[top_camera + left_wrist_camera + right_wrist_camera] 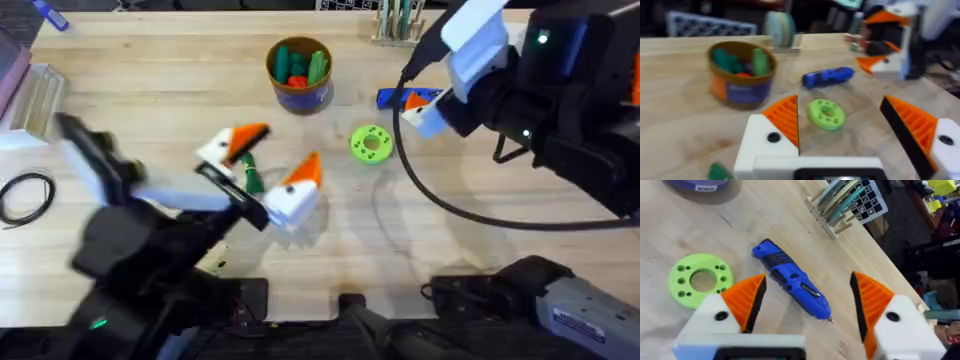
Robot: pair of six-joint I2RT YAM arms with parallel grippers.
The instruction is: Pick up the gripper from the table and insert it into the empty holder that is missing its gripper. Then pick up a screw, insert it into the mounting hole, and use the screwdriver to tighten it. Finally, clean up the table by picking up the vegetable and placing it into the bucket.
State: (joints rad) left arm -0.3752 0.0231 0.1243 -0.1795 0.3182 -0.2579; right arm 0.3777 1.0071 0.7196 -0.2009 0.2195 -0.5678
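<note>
The left tool reaches low across the bench with fingers spread and empty, while the right tool hovers released above the screwdriver, lying beside the green disc.
</note>
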